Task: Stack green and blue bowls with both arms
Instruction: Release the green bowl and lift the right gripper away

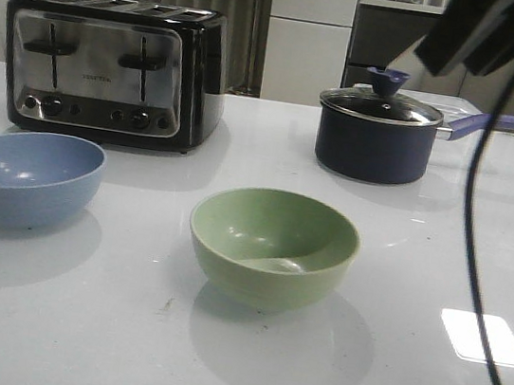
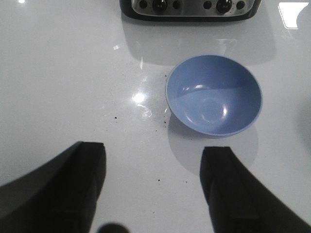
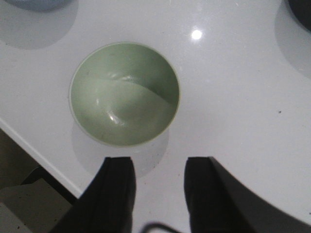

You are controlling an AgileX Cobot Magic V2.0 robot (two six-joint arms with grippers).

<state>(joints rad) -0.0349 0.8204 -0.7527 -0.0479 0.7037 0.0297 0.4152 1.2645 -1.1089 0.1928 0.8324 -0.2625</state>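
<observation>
The blue bowl stands upright and empty at the left of the white table, in front of the toaster. To its right, near the middle, sits the green bowl, also upright and empty. The two bowls are apart. My left gripper hovers open above the table beside the blue bowl, holding nothing. My right gripper is open too, above the table close to the green bowl. Neither gripper touches a bowl. In the front view only part of the right arm shows at the top right.
A black and chrome toaster stands at the back left. A dark saucepan with glass lid and purple handle is at the back right. A black cable hangs down the right side. The table's edge lies near the green bowl.
</observation>
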